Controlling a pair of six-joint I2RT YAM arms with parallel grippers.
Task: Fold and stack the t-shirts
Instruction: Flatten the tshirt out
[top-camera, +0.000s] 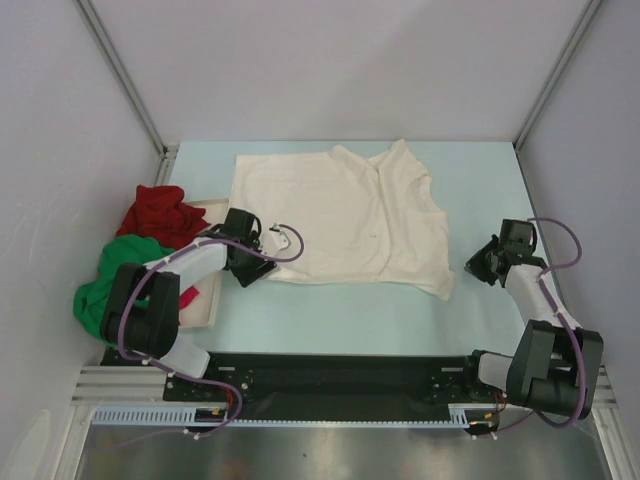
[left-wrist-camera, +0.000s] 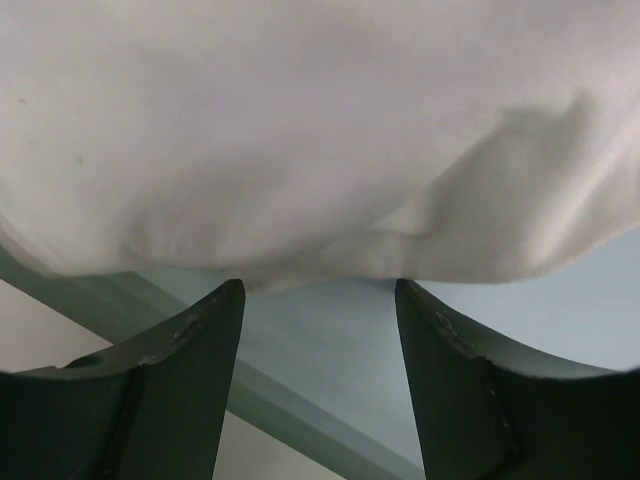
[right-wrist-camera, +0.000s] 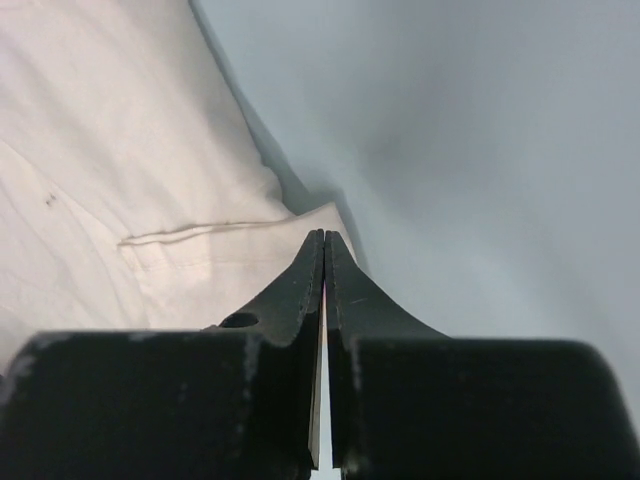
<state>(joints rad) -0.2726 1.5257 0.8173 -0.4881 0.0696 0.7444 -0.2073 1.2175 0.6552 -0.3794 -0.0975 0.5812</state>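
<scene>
The cream-white t-shirt (top-camera: 340, 215) lies spread flat in the middle of the table. My left gripper (top-camera: 260, 266) is open and empty at the shirt's near-left edge. In the left wrist view the shirt's hem (left-wrist-camera: 320, 150) lies just beyond the open gripper (left-wrist-camera: 318, 285). My right gripper (top-camera: 480, 264) is shut and empty, a little right of the shirt's near-right corner. In the right wrist view its tips (right-wrist-camera: 324, 236) point at that corner (right-wrist-camera: 200, 250). The dark red shirt (top-camera: 160, 212), the bright green shirt (top-camera: 118, 278) and a bit of the magenta-pink shirt (top-camera: 190, 297) lie bunched at the left.
A flat white tray (top-camera: 206, 310) lies at the left under the bunched shirts. Grey walls and metal frame posts (top-camera: 125, 75) close in the table on three sides. Bare blue table surface (top-camera: 480, 180) shows to the right of the cream shirt.
</scene>
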